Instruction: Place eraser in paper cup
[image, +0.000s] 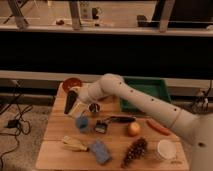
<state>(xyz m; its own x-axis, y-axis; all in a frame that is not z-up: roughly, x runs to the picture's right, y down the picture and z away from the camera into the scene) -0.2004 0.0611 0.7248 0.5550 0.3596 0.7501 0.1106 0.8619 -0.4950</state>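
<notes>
The white paper cup (165, 149) stands upright at the table's front right corner. My gripper (73, 101) is far from it, at the back left. It is the dark tip of the white arm, pointing down over a pale container (77, 111), and it is shut. I cannot pick out the eraser. Whether the dark shape at the gripper's tip includes it is unclear.
Red bowl (71, 82) at the back left, green tray (147, 92) at the back right. Across the wooden table (55, 155) lie a small metal cup (94, 108), small blue cup (82, 123), black-handled tool (120, 119), apple (133, 129), carrot (158, 126), grapes (135, 149), blue sponge (100, 151) and a yellow item (74, 144).
</notes>
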